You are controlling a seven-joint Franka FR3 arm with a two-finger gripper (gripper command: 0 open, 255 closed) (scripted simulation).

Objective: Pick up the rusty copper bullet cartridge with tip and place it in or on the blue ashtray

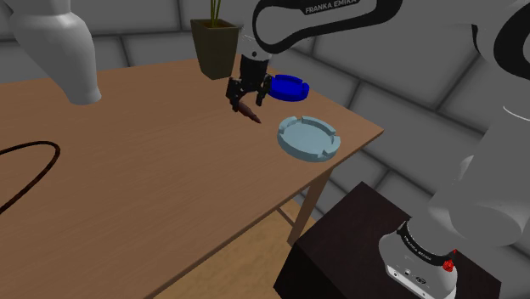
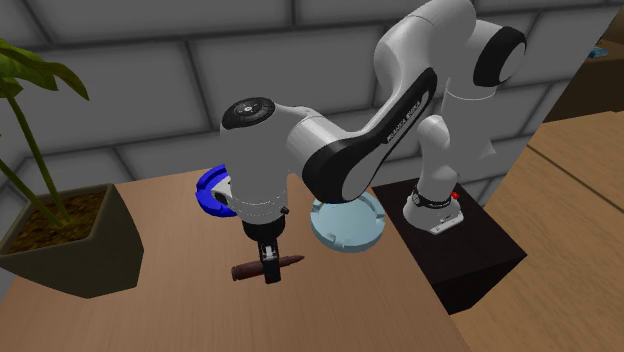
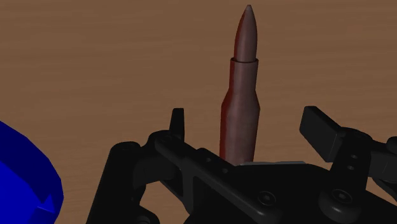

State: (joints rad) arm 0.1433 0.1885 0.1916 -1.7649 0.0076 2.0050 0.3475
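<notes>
A rusty brown bullet cartridge point(image 1: 250, 113) lies on the wooden table point(image 1: 144, 178), its pointed tip toward the shoulder view's right. My black gripper point(image 1: 245, 104) is lowered over it, open. In the wrist view the cartridge point(image 3: 242, 102) runs between the two fingers point(image 3: 177, 121), which stand apart on either side with a gap to each. In the second exterior view one finger crosses in front of the cartridge point(image 2: 245, 270) at the gripper point(image 2: 268, 268). The blue ashtray point(image 1: 288, 87) sits just behind the gripper, and its blue rim point(image 3: 25, 178) is close beside the hand.
A pale grey-blue ashtray point(image 1: 307, 136) sits near the table's right edge. A dark planter with a plant point(image 1: 218, 47) stands at the table's back. A dark cable point(image 1: 34, 166) curves on the left part. A white vase-like object point(image 1: 64, 42) is at the upper left.
</notes>
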